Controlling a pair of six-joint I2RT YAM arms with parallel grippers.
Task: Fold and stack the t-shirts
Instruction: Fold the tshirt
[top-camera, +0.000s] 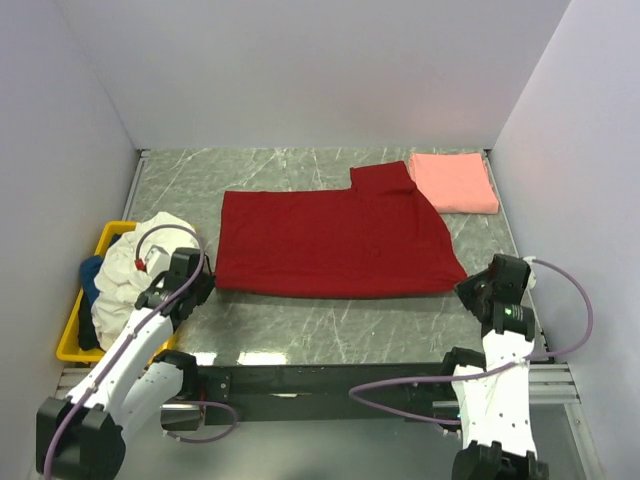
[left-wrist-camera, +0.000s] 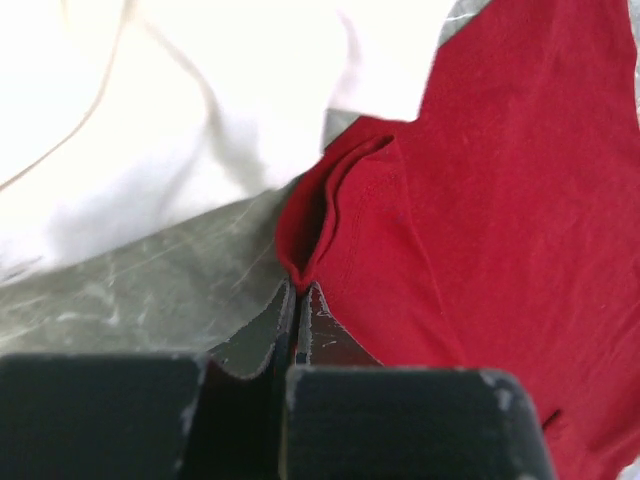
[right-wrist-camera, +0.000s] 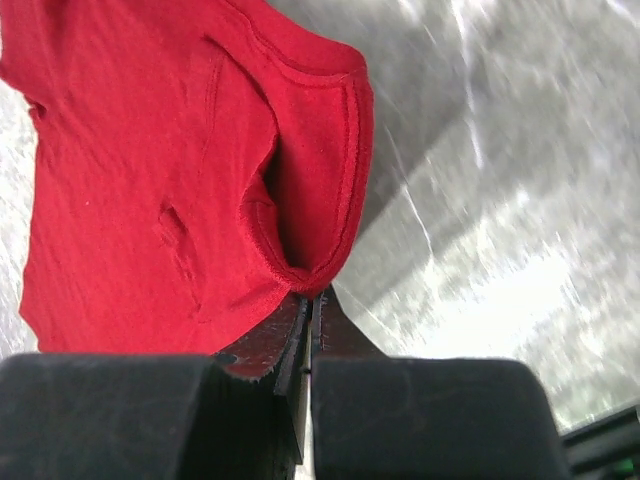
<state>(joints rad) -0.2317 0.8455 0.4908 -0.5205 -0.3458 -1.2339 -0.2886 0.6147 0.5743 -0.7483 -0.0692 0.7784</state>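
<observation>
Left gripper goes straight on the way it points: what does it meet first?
The dark red t-shirt: the left gripper has its jaws shut on that shirt's bunched hem, so straight on pushes into the fold. Beyond looks like the cream-white t-shirt, depth unclear.

Plain pale walls (top-camera: 320, 70) box in a grey marbled tabletop (top-camera: 330, 325) on three sides, evenly lit.
</observation>
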